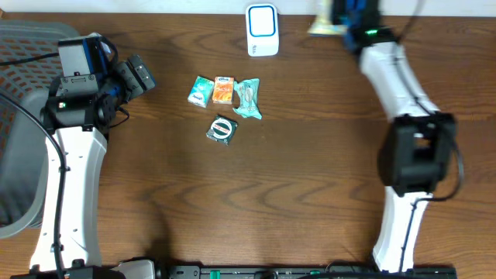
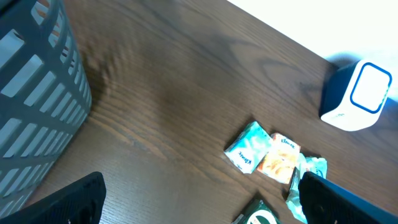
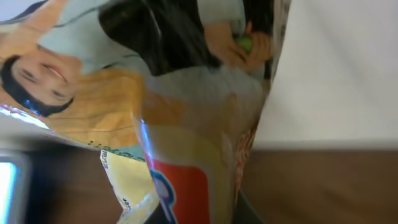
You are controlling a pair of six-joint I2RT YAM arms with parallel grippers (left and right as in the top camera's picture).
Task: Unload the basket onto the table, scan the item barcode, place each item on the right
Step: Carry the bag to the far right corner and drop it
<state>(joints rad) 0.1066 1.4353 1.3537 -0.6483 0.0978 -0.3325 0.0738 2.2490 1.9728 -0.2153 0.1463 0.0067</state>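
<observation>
A printed yellow snack packet (image 3: pixel 186 124) fills the right wrist view, and my right gripper (image 3: pixel 199 214) is shut on its lower end. From overhead that packet (image 1: pixel 321 26) hangs at the table's far edge, just right of the white and blue scanner (image 1: pixel 262 29), with the right gripper (image 1: pixel 350 22) beside it. My left gripper (image 1: pixel 138 74) is open and holds nothing, left of the loose items. Its dark fingertips (image 2: pixel 68 205) frame bare wood in the left wrist view, where the scanner (image 2: pixel 357 96) stands at the upper right.
Several small packets lie mid-table: a teal one (image 1: pixel 201 91), an orange one (image 1: pixel 223 91), a crumpled teal wrapper (image 1: pixel 248 98) and a green one (image 1: pixel 222 129). A grey slatted basket (image 2: pixel 31 93) stands at the far left edge.
</observation>
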